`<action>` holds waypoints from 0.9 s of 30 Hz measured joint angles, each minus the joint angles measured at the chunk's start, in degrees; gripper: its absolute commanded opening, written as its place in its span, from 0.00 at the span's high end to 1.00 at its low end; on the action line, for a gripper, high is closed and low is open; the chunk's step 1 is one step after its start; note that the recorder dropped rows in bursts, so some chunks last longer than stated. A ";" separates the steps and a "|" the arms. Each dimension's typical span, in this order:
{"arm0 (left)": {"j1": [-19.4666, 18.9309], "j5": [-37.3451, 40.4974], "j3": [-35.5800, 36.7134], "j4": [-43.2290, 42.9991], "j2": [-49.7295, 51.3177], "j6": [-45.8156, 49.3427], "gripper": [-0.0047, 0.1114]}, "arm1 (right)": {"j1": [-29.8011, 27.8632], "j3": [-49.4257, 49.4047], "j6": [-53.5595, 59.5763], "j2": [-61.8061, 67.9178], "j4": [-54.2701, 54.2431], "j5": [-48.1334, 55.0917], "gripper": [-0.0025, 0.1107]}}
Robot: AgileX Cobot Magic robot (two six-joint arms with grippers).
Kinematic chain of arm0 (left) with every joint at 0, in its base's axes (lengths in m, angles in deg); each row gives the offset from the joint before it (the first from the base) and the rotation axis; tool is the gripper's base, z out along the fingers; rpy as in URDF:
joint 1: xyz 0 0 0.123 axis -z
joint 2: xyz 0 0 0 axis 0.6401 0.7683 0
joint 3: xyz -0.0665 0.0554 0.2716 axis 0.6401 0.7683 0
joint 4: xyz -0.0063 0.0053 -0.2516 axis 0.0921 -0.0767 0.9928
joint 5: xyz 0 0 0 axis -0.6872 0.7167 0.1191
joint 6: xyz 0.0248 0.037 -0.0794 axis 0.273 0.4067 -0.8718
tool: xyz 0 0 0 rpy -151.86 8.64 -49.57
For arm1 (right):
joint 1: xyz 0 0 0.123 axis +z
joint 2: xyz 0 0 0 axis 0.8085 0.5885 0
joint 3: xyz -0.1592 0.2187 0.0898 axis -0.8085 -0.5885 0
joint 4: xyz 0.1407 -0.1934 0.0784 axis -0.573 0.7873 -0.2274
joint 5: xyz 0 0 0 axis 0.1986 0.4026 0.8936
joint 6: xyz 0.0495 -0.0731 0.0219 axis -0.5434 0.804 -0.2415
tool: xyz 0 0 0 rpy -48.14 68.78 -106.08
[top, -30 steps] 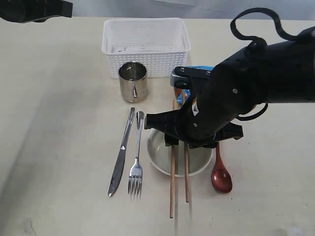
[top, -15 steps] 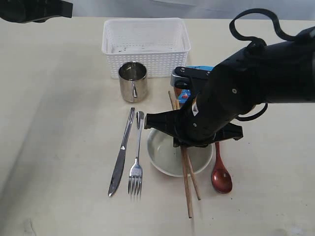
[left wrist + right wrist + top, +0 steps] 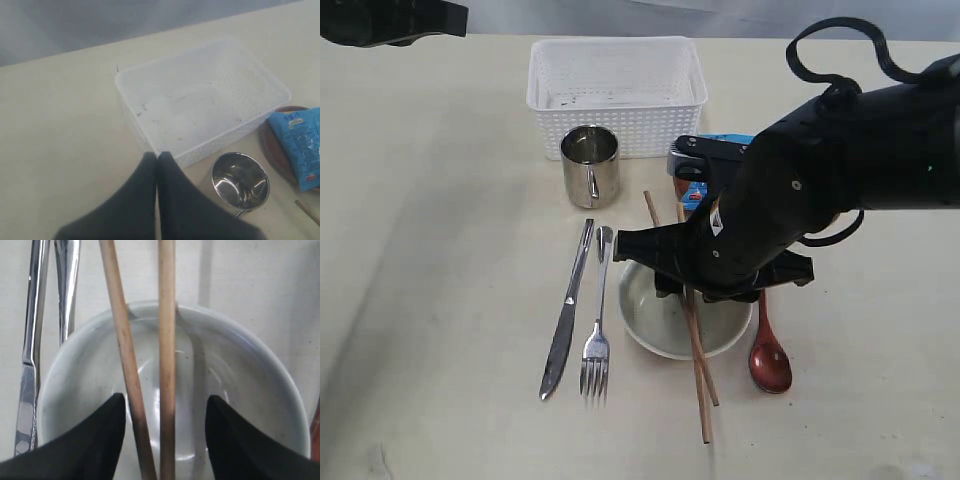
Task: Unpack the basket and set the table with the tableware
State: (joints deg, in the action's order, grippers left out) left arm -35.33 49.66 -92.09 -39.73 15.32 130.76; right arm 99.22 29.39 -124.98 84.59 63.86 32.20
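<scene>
Two wooden chopsticks [image 3: 698, 370] lie slightly crossed over the pale cream bowl [image 3: 655, 325]. My right gripper [image 3: 165, 397] hangs open just above the bowl [image 3: 240, 370]; the chopsticks [image 3: 167, 340] run between its fingers with a gap on each side. The knife [image 3: 567, 310] and fork [image 3: 597, 320] lie left of the bowl, the red-brown spoon [image 3: 770, 360] to its right. The steel mug [image 3: 590, 165] stands in front of the white basket [image 3: 617, 90]. My left gripper [image 3: 157, 156] is shut, holding nothing, high up to the left of the basket and the mug [image 3: 240, 179].
A blue snack bag [image 3: 712, 150] lies on the small red-brown plate [image 3: 681, 186] right of the mug. My right arm [image 3: 820, 190] covers the right half of the table [image 3: 440, 300]. The left arm [image 3: 390, 20] is at the top left corner.
The chopsticks, lying loose and nearly parallel a second ago, have swung askew and now rest loose on the bowl. The right jaws have stayed open. The left arm has not moved.
</scene>
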 measured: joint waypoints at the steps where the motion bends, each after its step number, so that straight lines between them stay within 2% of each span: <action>1: 0.00 0.00 0.00 0.00 0.00 0.09 0.96 | 0.00 0.00 -0.18 0.00 -0.08 0.00 0.55; 21: 0.00 0.30 0.00 0.00 0.00 0.09 0.96 | 2.26 0.00 -0.59 0.04 -7.98 0.05 0.55; 27: 0.00 0.46 0.00 0.00 0.00 0.09 0.96 | 2.26 0.00 -0.98 0.04 -4.58 0.05 0.55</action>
State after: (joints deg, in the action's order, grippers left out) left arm -35.33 50.12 -92.09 -39.73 15.32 130.85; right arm 101.48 29.39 -125.95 84.64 59.27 32.25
